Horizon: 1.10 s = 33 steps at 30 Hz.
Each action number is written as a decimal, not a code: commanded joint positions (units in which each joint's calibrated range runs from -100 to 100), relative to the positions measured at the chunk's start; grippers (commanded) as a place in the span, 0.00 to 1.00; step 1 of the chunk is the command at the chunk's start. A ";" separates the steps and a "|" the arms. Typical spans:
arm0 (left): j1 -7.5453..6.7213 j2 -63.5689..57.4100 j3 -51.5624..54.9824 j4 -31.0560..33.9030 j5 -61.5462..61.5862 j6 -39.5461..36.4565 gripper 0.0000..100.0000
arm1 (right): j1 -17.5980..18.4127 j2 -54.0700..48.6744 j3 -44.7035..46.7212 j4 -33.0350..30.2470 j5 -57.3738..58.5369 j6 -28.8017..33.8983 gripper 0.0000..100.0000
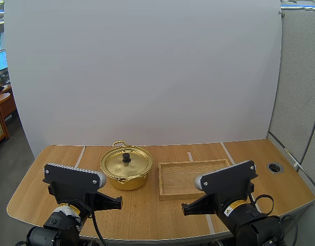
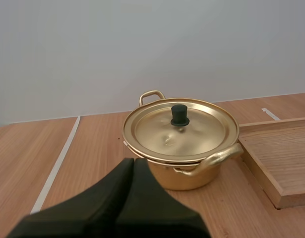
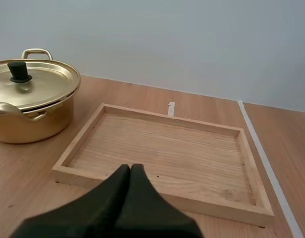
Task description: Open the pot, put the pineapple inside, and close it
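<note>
Standing on the light wooden desk (image 1: 147, 212), a round gold metal pot (image 1: 127, 182) is seen closed. Its gold lid (image 1: 119, 165) is seated flat on the rim, and a small black knob (image 1: 126, 157) stands upright at the lid's centre. In the high view the pot's two loop handles are found at about 11 o'clock and 5 o'clock of the knob. A shallow rectangular wooden tray (image 1: 190, 179) lies at 3 o'clock of the pot, just beside it but not touching.

The left arm (image 1: 70, 184) is held low over the near desk edge, with the pot at roughly 12 o'clock of its tip and apart from it. In the left wrist view its black fingers (image 2: 110, 198) are pressed together as one dark wedge, so the left jaws are closed on nothing and aimed toward the pot (image 2: 184, 176) and lid (image 2: 197, 134).

The right arm (image 1: 229, 187) is likewise held low, with the tray at 12 o'clock of its tip. In the right wrist view its fingers (image 3: 110, 203) lie together too, the right jaws gripping nothing, above the tray's (image 3: 162, 148) near rim. The pot (image 3: 28, 121) is seen at about 10 o'clock.
</note>
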State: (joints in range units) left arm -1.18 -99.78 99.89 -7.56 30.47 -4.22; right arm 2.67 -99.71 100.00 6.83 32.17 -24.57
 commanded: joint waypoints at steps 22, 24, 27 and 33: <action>0.04 -0.22 0.11 0.11 -1.15 -0.29 0.00 | -0.18 -0.29 0.00 0.28 -0.44 -0.07 0.00; 0.04 -0.22 0.11 0.11 -1.15 -0.29 0.00 | -0.18 -0.29 0.00 0.28 -0.44 -0.07 0.00; 0.04 -0.22 0.11 0.11 -1.15 -0.29 0.00 | -0.18 -0.29 0.00 0.28 -0.44 -0.07 0.00; 0.04 -0.22 0.11 0.11 -1.15 -0.29 0.00 | -0.18 -0.29 0.00 0.28 -0.44 -0.07 0.00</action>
State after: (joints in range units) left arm -1.18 -99.78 99.89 -7.56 30.53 -4.22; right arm 2.67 -99.71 100.00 6.83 32.17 -24.57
